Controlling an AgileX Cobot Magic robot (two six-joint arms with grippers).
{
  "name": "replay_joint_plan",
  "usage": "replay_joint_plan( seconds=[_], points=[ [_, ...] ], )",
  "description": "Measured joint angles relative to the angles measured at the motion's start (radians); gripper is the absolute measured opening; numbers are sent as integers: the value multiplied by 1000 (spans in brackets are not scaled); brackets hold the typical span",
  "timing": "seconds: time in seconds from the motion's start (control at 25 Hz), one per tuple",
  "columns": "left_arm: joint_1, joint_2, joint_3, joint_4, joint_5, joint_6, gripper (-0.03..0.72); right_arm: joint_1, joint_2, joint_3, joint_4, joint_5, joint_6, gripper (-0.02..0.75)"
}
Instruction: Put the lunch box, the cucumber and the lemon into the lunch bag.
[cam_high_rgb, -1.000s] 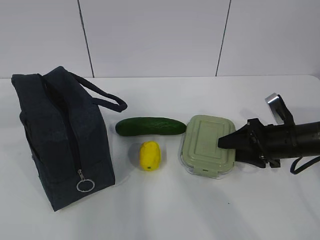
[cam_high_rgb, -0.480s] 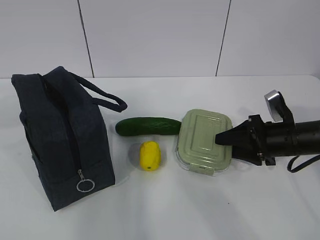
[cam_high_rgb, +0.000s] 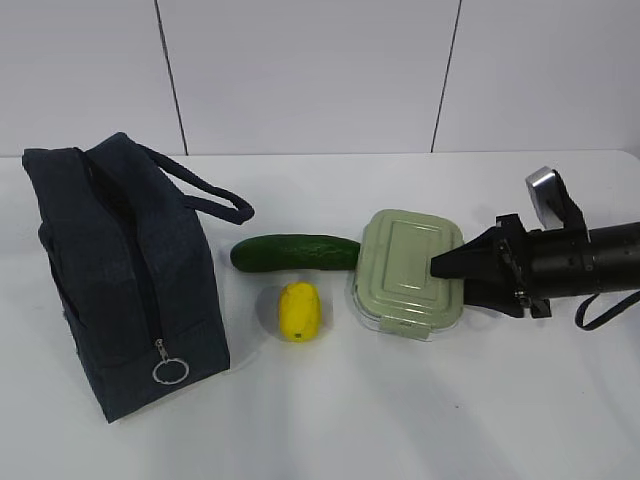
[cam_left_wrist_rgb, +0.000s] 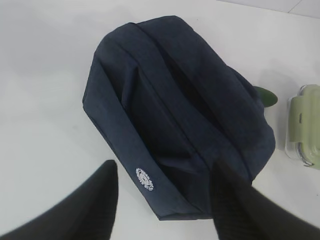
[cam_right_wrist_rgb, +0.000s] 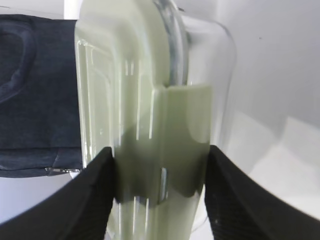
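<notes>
White table (cam_high_rgb: 330, 420) against a white panelled wall (cam_high_rgb: 300, 70); far left stood the lunch bag (cam_high_rgb: 115, 275), with the left gripper (cam_left_wrist_rgb: 162, 200) hovering above it in the left wrist view, fingers spread and empty. Between bag and box lay the cucumber (cam_high_rgb: 292, 252), its right end touching the lunch box (cam_high_rgb: 408, 272), and the lemon (cam_high_rgb: 299, 311) just in front of it. The right gripper (cam_right_wrist_rgb: 159, 192) was clamped on the box's right edge, one finger on the lid, one on the glass base.

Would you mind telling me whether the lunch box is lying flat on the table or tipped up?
Tipped up: the lunch box has its right end raised, clamped in the right gripper.
</notes>
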Motion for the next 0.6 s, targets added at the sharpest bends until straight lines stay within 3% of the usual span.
replay_joint_plan(
  seconds=[0.6],
  points=[
    [0, 21, 0, -68, -40, 0, 424, 0, -211, -97, -222, 30, 356, 410]
  ],
)
